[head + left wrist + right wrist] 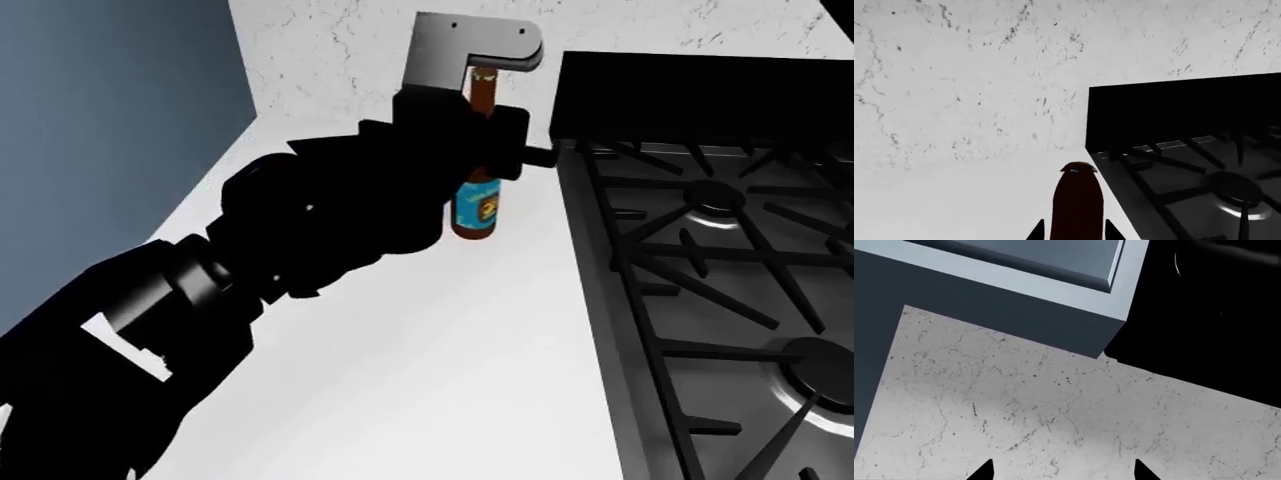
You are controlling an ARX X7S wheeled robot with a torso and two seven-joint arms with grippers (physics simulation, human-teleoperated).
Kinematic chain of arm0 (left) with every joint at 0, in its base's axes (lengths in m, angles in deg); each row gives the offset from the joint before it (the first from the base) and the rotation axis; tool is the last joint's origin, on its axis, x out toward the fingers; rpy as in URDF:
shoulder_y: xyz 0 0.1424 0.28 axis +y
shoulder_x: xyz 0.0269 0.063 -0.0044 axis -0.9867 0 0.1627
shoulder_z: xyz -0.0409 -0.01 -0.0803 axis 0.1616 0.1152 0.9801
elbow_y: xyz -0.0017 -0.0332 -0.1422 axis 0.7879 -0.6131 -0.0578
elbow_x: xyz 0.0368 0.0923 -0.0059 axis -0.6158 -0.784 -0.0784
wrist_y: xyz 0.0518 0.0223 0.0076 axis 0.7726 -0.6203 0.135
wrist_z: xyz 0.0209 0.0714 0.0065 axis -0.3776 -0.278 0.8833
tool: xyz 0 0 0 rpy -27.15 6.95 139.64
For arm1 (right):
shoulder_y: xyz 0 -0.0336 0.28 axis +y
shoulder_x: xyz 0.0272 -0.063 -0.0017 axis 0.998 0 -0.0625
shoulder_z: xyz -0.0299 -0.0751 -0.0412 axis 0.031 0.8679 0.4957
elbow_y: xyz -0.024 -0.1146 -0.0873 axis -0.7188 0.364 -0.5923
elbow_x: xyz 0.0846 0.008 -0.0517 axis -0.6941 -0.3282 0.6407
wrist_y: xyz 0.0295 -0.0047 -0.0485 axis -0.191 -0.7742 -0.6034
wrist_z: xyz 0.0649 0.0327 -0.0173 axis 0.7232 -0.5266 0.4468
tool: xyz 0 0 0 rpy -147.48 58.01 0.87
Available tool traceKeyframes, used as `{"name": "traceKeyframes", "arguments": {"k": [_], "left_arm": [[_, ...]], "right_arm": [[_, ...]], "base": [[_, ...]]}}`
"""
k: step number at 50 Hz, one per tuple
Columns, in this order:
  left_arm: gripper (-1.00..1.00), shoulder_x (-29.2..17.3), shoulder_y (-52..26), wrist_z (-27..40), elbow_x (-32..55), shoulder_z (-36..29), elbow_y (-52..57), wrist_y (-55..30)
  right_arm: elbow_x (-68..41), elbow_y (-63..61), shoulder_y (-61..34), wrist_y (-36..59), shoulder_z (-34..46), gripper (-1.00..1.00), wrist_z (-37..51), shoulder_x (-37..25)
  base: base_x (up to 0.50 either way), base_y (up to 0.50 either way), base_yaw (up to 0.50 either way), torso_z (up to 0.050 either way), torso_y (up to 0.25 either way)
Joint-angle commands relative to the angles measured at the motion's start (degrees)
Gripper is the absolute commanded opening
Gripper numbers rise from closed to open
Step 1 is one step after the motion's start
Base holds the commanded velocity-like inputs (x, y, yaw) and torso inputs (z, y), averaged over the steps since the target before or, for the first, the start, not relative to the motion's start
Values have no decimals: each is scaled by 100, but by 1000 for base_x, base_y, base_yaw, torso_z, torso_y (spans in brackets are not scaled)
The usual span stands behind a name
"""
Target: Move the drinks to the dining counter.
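The left hand (483,150) grips the bottle (478,205) above the white table (400,350), just beside the stove (721,270) edge. The arm hides the bottle's middle. The right hand (1062,471) gapes wide over marbled stone.

In the head view the left arm (267,270) covers the middle of the bottle (477,205), leaving only its cap, neck and labelled lower part showing at upper centre; the left tool is buried behind the arm's black bulk, so its grip cannot be made out there. The stove (707,260) runs off the right and bottom edges. In the left wrist view the bottle's lower body is cut by the bottom edge, and only two dark tips flank it. In the right wrist view the right tool (1062,471) shows only two fingertips (984,471) at the bottom edge.
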Motion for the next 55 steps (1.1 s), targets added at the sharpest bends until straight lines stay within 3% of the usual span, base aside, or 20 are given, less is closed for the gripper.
{"name": "traceKeyframes", "arguments": {"k": [1, 9, 15, 27, 55], "left_arm": [[-100, -264, -264, 323, 182, 274, 609, 10], [-100, -675, -729, 865, 545, 618, 1494, -211], [-100, -1307, -634, 1562, 924, 953, 2769, -238], [-100, -1898, -763, 2404, 1667, 1440, 4134, -258], [-100, -2029, -847, 2556, 1920, 1553, 4436, -261]], "right_arm": [[9, -6, 13, -7, 2, 100, -2, -10], [2, -4, 14, 1, 1, 100, 23, -34], [-8, 13, 6, -13, -13, 100, 37, -28], [-73, 144, -1, 51, 60, 100, 149, 67], [-41, 150, -37, 74, 110, 100, 76, 115]], "base": [[0, 0, 0, 0, 0], [0, 0, 0, 0, 0], [0, 0, 0, 0, 0], [-474, -49, 0, 0, 1], [-497, -51, 0, 0, 0]]}}
